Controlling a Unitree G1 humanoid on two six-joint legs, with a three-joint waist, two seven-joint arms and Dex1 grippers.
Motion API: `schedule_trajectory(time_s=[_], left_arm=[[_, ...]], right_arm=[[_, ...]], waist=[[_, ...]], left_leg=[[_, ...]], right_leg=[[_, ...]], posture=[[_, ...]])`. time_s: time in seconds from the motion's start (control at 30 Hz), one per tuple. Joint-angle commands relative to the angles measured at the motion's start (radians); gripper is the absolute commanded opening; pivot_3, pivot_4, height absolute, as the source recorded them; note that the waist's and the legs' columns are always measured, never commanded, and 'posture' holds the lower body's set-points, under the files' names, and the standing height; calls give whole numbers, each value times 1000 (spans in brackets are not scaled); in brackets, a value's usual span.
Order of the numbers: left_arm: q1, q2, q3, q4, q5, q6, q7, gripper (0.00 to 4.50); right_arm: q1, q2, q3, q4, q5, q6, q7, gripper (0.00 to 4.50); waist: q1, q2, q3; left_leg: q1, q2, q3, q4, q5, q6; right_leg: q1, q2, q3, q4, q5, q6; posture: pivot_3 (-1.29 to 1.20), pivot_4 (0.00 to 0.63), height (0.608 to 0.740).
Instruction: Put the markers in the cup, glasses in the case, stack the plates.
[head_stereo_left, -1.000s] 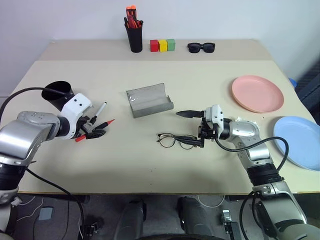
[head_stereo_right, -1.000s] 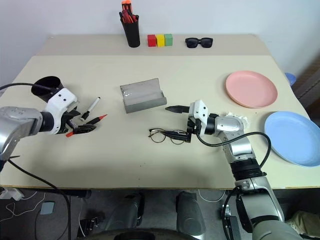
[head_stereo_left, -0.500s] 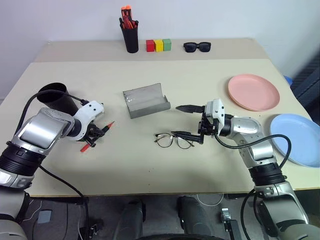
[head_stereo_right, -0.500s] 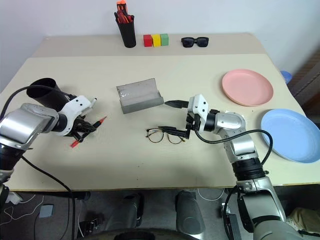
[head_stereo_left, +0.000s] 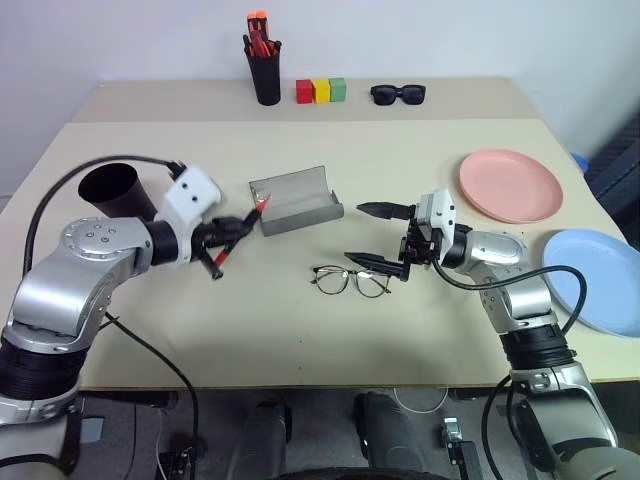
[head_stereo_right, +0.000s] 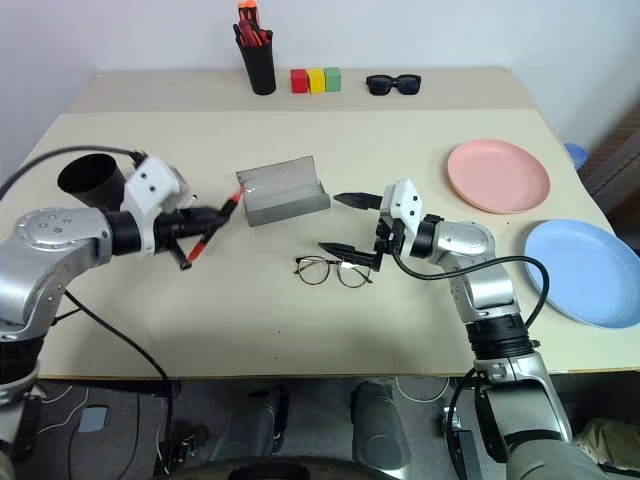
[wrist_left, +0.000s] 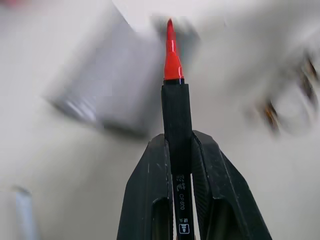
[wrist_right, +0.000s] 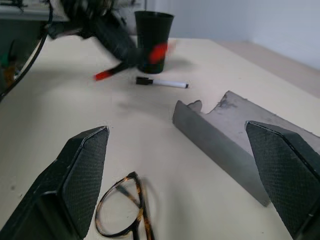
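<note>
My left gripper is shut on the black marker with the red tip and holds it above the table, its tip near the left end of the open grey case. The white marker lies on the table in front of the black cup. The wire-framed glasses lie in front of the case. My right gripper stands open, pointing left, with its lower finger just above their right side. At the right lie the pink plate and the blue plate, side by side.
A narrow black pot of red and orange pens, three coloured blocks and black sunglasses stand along the raised back strip of the table. The blue plate lies close to the table's right edge.
My left gripper closed on the red-tipped marker on the table, then lifted it up and to the right, toward the case. The right gripper stayed open and rose slightly above the glasses.
</note>
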Motion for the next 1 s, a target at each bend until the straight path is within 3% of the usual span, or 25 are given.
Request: schedule_trajectory(time_s=[0.03, 0.17, 0.27, 0.37, 0.7, 1.0], left_arm=[[-59, -69, 118, -39, 61, -66, 191, 99], [-120, -219, 220, -16, 218, -204, 524, 99], [-109, -309, 278, 25, 299, -317, 693, 99], [-66, -338, 281, 51, 385, -396, 790, 99], [29, -394, 261, 81, 504, -513, 914, 99], [-10, -390, 263, 187, 523, -571, 930, 99]], right_arm=[[-39, 14, -31, 9, 27, -28, 4, 4500], [-92, 71, -36, 76, 29, -93, 0, 4500], [-115, 109, -45, 108, 40, -135, 18, 4500], [-135, 134, -44, 130, 49, -155, 40, 4500], [-190, 168, -41, 212, 40, -200, 82, 4500], [-178, 175, -42, 210, 38, -216, 76, 4500]], waist=[[-1, 0, 0], [-3, 0, 0], [-2, 0, 0], [-1, 0, 0], [2, -1, 0], [1, -1, 0]], left_leg=[[0, 0, 0, 0, 0, 0], [0, 0, 0, -1, 0, 0], [1, 0, 0, -1, 0, -1], [0, 0, 0, -1, 0, -1], [0, -1, 0, -1, 1, -2], [0, -1, 0, -1, 1, -2]], right_leg=[[0, 0, 0, 0, 0, 0], [0, 0, 0, 0, 1, 1], [-1, 0, 0, 0, 1, 1], [-1, 0, 0, 0, 1, 1], [0, 0, 0, 0, 2, 2], [0, 0, 0, 0, 2, 2]], posture=[[0, 150, 740], [0, 150, 740], [0, 150, 740], [0, 150, 740], [0, 150, 740], [0, 150, 740]])
